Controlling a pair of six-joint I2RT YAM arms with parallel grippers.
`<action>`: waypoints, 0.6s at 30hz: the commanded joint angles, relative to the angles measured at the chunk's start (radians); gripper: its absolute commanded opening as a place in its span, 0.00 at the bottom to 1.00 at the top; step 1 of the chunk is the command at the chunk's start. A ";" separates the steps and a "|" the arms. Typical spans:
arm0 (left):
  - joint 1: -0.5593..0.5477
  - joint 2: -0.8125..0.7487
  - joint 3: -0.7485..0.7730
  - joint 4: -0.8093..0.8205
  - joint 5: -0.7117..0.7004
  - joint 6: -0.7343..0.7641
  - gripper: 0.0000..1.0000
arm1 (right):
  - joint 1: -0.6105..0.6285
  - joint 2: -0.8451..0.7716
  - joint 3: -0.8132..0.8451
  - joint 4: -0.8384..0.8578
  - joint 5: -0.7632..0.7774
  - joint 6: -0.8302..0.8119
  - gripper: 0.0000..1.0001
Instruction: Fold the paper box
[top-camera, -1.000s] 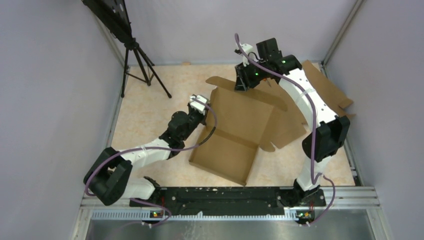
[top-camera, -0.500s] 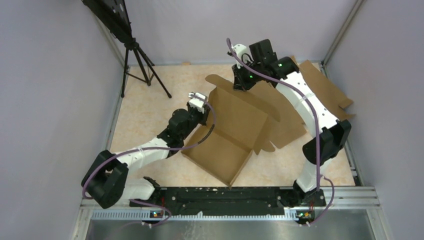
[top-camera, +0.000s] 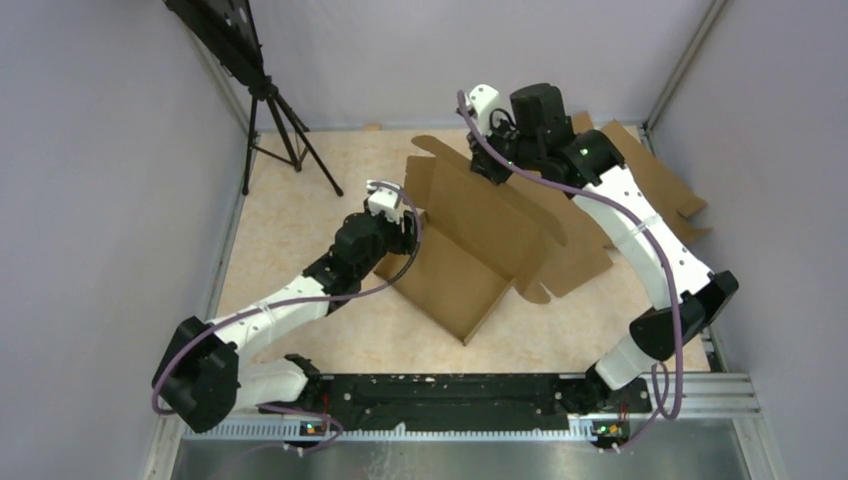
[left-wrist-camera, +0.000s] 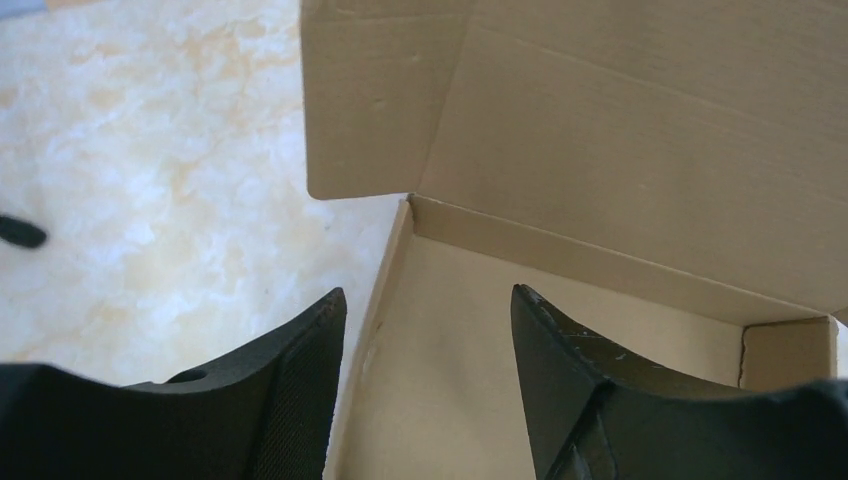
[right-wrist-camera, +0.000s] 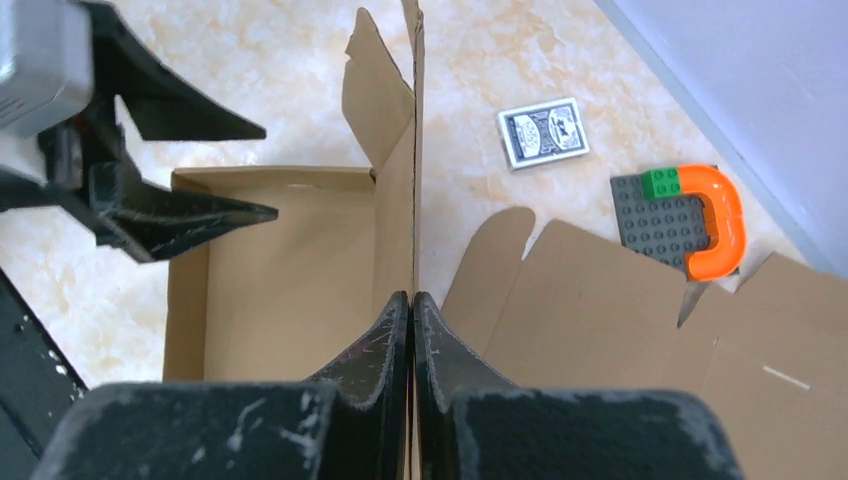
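Observation:
The paper box (top-camera: 452, 285) is a brown cardboard tray with low walls, and its lid panel (top-camera: 490, 215) is raised steeply at the far side. My right gripper (top-camera: 496, 166) is shut on the lid's top edge; in the right wrist view the gripper (right-wrist-camera: 412, 300) pinches the panel (right-wrist-camera: 414, 150), seen edge-on. My left gripper (top-camera: 403, 226) stands open at the tray's left wall. The left wrist view shows that gripper (left-wrist-camera: 428, 295) straddling the wall (left-wrist-camera: 375, 330) without touching it, with the tray floor (left-wrist-camera: 600, 320) beyond.
A second flat cardboard blank (top-camera: 655, 175) (right-wrist-camera: 600, 320) lies at the back right under my right arm. Close to it are a small blue card pack (right-wrist-camera: 543, 132) and a grey studded plate with an orange curved piece (right-wrist-camera: 690, 215). A black tripod (top-camera: 280, 120) stands back left.
My right gripper has closed on the lid edge and drawn the lid up and left. My left gripper has opened and let go of the wall. The tray has swung closer to the left arm.

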 joint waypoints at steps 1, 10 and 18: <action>0.051 -0.073 0.011 -0.065 -0.034 -0.109 0.64 | 0.039 -0.050 -0.031 0.042 0.050 -0.063 0.00; 0.345 0.003 0.060 -0.033 0.269 -0.393 0.41 | 0.085 -0.093 -0.098 0.069 0.148 -0.091 0.00; 0.366 0.062 0.139 -0.144 0.424 -0.404 0.40 | 0.141 -0.057 -0.068 0.080 0.440 -0.109 0.00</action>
